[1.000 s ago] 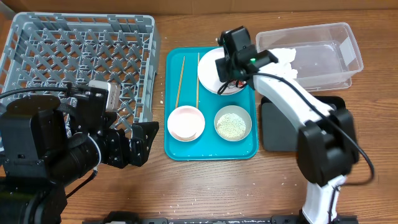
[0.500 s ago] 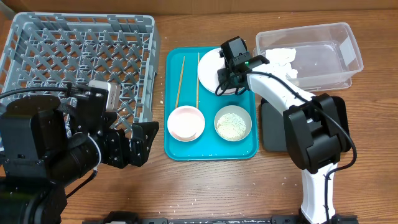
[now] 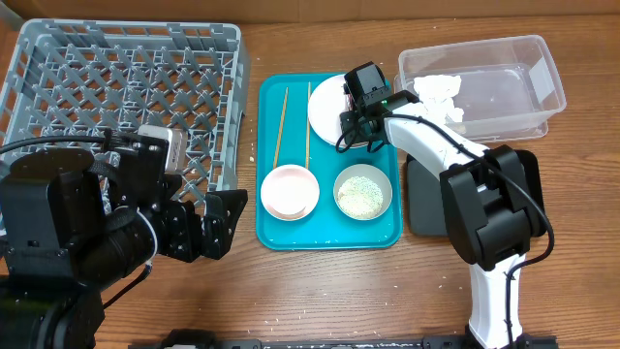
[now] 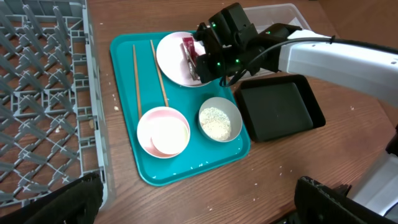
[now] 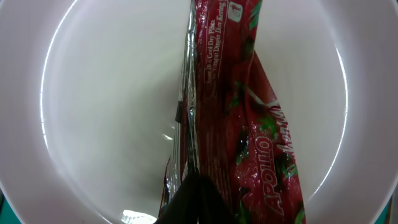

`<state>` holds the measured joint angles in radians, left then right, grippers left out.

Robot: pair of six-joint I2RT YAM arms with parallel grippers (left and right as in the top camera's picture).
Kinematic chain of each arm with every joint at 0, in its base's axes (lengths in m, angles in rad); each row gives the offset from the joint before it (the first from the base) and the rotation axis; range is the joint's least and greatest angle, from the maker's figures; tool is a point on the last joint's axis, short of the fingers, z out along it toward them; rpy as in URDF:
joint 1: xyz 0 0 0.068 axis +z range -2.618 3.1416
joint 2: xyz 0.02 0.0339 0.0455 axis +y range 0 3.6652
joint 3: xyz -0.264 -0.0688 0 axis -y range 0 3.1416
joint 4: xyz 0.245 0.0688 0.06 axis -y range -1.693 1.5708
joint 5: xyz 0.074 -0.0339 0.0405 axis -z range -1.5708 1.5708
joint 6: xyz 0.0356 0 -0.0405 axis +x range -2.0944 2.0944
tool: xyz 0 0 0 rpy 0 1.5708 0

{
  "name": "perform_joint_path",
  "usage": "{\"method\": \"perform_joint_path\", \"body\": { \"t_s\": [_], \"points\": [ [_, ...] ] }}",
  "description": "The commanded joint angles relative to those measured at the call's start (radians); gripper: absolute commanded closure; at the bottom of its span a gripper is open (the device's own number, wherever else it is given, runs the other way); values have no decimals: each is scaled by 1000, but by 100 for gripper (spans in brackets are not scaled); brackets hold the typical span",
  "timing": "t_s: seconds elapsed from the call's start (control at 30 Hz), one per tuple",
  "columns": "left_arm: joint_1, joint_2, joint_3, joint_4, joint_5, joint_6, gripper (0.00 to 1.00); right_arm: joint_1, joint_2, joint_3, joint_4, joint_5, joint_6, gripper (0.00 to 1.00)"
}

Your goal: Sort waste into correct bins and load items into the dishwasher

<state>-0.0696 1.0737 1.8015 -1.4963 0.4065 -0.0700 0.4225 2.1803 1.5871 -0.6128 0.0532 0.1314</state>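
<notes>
- One grey dish rack [image 3: 126, 97] fills the left side. Beside its near corner, the left gripper [image 3: 225, 225] is spread wide around nothing.
- Two wooden chopsticks [image 3: 281, 126], a pink bowl [image 3: 290, 191] and a grey bowl [image 3: 363, 192] of rice lie on the teal tray [image 3: 329, 237].
- The right gripper [image 3: 360, 121] pinches the red foil wrapper [image 5: 249, 124] above the white plate [image 3: 325, 111].
- A crumpled napkin [image 3: 441, 92] sits in the clear tub [image 3: 504, 87], which is beside the black tray [image 3: 426, 194].
</notes>
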Motion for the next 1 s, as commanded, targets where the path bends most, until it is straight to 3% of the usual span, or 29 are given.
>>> {"method": "perform_joint_path", "body": {
  "t_s": [0.0, 0.3, 0.6, 0.73, 0.8, 0.83, 0.97],
  "points": [
    [4, -2, 7, 4, -3, 22, 0, 3, -18, 43, -29, 5, 4, 96],
    [4, -2, 7, 4, -3, 22, 0, -23, -185, 239, -219, 5, 8, 96],
    [4, -2, 7, 4, -3, 22, 0, -217, -222, 225, -313, 5, 110, 96],
    [4, -2, 7, 4, -3, 22, 0, -308, -222, 205, -344, -85, 105, 96],
    [4, -2, 7, 4, -3, 22, 0, -315, -232, 227, -398, -141, 103, 59],
    [4, -2, 7, 4, -3, 22, 0, -315, -242, 246, -434, -179, 97, 49],
    [4, -2, 7, 4, -3, 22, 0, -310, -307, 309, -527, -259, 83, 46]
  ]
}}
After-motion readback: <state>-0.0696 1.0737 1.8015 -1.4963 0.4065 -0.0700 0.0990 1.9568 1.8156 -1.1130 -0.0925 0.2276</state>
